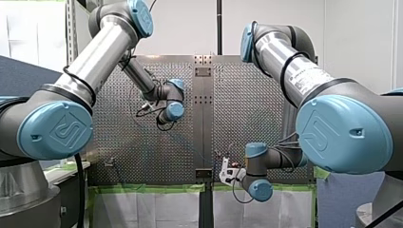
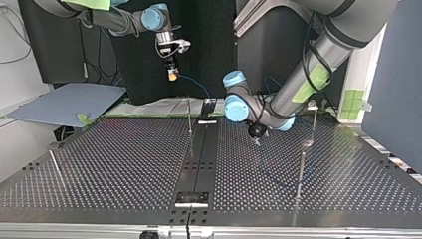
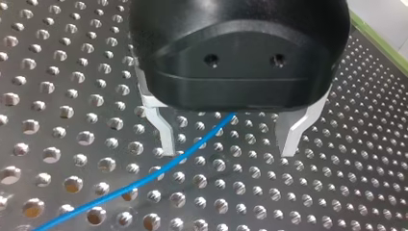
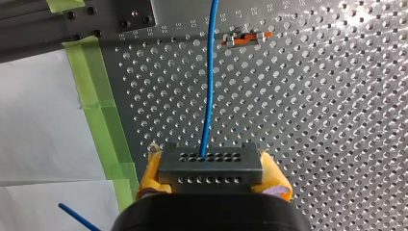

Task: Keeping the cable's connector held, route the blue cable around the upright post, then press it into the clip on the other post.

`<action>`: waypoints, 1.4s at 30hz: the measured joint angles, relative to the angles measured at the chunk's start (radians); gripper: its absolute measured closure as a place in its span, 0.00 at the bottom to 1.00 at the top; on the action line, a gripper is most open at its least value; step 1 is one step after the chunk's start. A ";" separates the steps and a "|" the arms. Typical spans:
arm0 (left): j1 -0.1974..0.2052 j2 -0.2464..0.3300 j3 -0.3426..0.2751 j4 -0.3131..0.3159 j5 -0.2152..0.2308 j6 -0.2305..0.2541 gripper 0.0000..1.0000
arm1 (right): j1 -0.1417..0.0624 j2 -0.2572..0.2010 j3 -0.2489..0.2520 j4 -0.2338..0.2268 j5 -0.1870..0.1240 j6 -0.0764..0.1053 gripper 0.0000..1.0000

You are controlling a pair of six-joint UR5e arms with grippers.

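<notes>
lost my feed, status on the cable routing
right gripper shut on grey block connector. left gripper open, fingers astride thin blue cable, low over perforated metal table. nothing blocking in view.

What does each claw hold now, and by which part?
My right claw grips the grey connector by its two sides. My left claw is open; the blue cable only passes between its fingers.

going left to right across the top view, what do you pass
thin rod → my right gripper, holding the connector → middle post → my left gripper → right-hand post
</notes>
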 joint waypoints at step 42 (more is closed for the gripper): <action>-0.010 -0.120 0.000 -0.005 0.098 -0.296 0.00 | 0.000 0.000 0.000 -0.001 0.000 -0.005 1.00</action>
